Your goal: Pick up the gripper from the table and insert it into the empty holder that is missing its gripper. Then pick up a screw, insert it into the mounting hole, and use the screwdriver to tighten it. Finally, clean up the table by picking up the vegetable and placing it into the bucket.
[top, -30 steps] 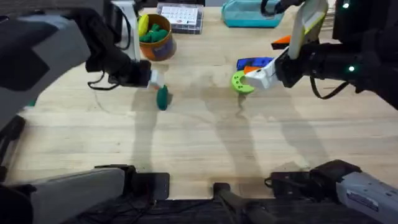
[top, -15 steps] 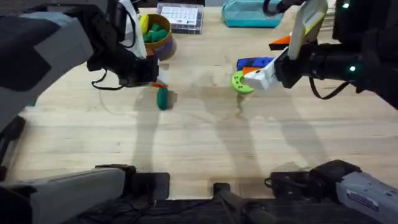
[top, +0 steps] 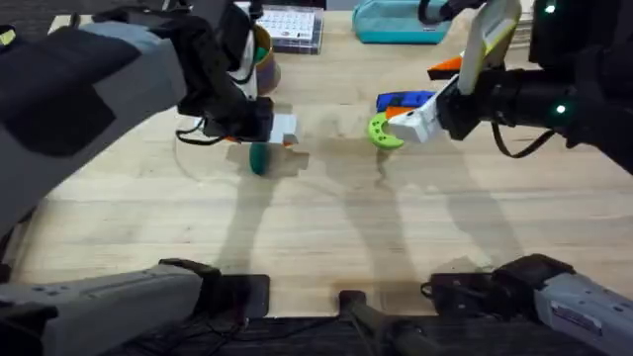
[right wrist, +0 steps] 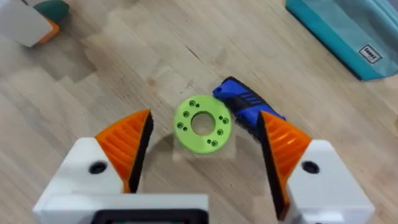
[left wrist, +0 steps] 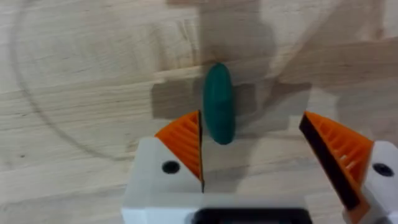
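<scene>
The dark teal-green vegetable lies flat on the wooden table. My left gripper hangs just above it, open. In the left wrist view the vegetable lies ahead of the left gripper, close to one orange pad and untouched. The orange-brown bucket stands behind, half hidden by the left arm. My right gripper is open and low over a lime-green ring. In the right wrist view the ring sits between the open right gripper fingers, with a blue-handled screwdriver beside it.
A teal zip pouch and a clear compartment box stand along the far edge. The orange piece behind the screwdriver is a pad of my right gripper. The near half of the table is bare wood.
My left arm has swung right and towards the near side, bringing its gripper over the vegetable. The vegetable, the ring and the right arm have stayed put.
</scene>
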